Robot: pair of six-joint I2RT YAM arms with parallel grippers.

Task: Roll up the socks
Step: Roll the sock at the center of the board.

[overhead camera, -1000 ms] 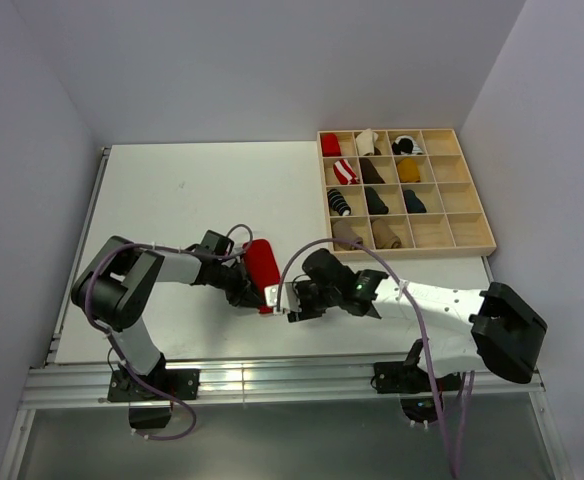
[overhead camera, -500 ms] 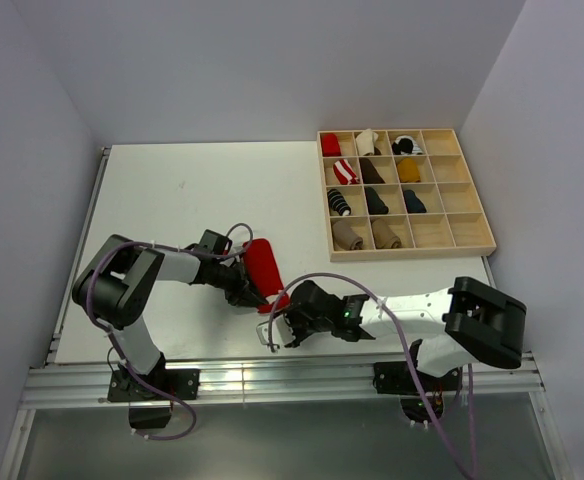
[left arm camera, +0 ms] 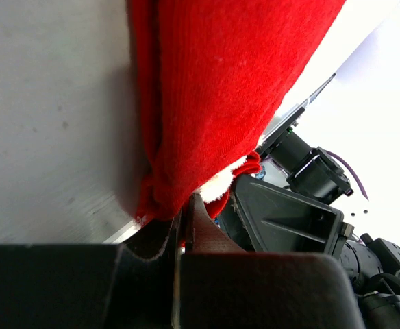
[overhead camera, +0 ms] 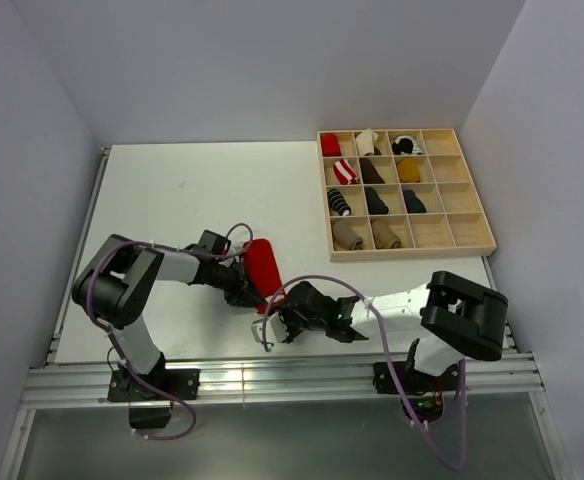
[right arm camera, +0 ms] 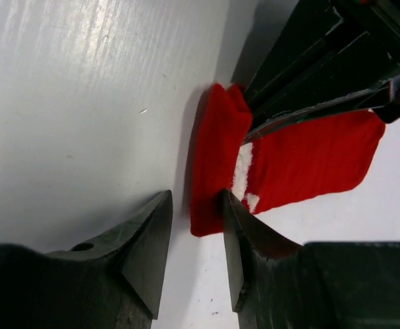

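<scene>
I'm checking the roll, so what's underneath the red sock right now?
Bare white table lies under the red sock. Its near end is pinched in the left tool, showing a white patch. Whether a second layer sits beneath is covered.

- A robotics lab test cell: plain pale grey walls [overhead camera: 272, 70] box in a white rectangular tabletop [overhead camera: 192, 190].
- The black-and-white left robot arm [overhead camera: 162, 266] and right robot arm [overhead camera: 402, 300] are bolted to a slotted aluminium rail [overhead camera: 292, 382].
- A light wooden grid tray [overhead camera: 460, 230] holds sorted sock bundles [overhead camera: 372, 200].
</scene>
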